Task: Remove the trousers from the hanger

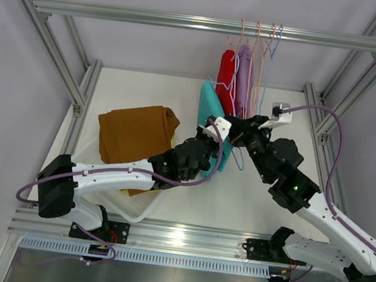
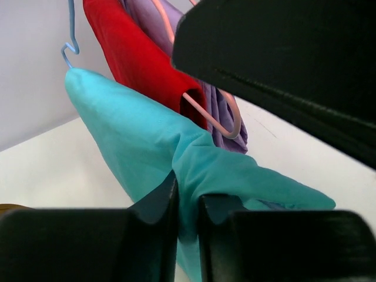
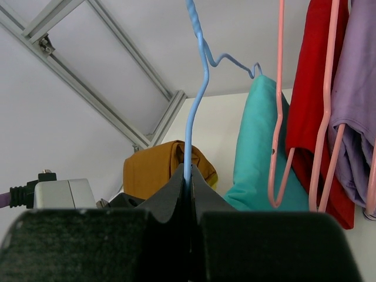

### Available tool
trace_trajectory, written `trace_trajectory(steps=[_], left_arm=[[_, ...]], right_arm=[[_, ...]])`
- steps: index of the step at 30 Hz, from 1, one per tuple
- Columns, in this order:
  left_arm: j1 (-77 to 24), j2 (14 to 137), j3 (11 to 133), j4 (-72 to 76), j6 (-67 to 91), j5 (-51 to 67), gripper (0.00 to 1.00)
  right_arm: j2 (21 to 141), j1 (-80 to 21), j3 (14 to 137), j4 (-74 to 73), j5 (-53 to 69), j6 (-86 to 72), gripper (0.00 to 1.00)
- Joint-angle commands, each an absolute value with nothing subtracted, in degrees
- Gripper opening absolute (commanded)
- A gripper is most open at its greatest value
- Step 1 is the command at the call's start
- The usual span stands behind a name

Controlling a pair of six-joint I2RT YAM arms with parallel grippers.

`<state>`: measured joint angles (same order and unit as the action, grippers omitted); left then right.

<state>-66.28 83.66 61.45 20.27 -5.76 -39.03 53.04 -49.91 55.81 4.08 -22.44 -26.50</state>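
- While the right gripper point(image 3: 188, 182) pinches the blue hanger point(image 3: 197, 106) tight, seemingly to steady it, the left gripper point(image 2: 187, 202) nips a fold of the teal trousers point(image 2: 129, 135), probably to drag them off.
- The red trousers point(image 1: 226, 74) and lilac trousers point(image 1: 242, 76) hang from the rail point(image 1: 187, 22); the brown trousers point(image 1: 135, 132) lie at left.
- White table point(image 1: 249, 201), aluminium frame point(image 1: 61, 67).

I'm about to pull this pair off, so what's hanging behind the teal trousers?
Behind the teal trousers hang the red trousers, then the lilac trousers, with a pink hanger looping past them. The teal cloth covers part of the red pair, and anything lower behind it is hidden.
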Motion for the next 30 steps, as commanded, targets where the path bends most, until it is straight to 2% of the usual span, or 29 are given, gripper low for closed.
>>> trace_trajectory(steps=[1, 4, 30], left_arm=[[-65.57, 80.42, 62.32, 23.12, -4.66, -39.46, 0.15], [-65.57, 79.28, 62.23, 22.77, -5.18, -39.72, 0.01], [-65.74, 63.20, 66.71, 15.38, -14.06, -40.78, 0.01]], right_arm=[[50.28, -50.27, 56.25, 9.05, -22.67, -26.72, 0.00], [49.57, -50.27, 55.55, 8.96, -23.46, -26.54, 0.00], [49.13, -49.66, 50.19, 10.99, -25.14, -27.33, 0.00]])
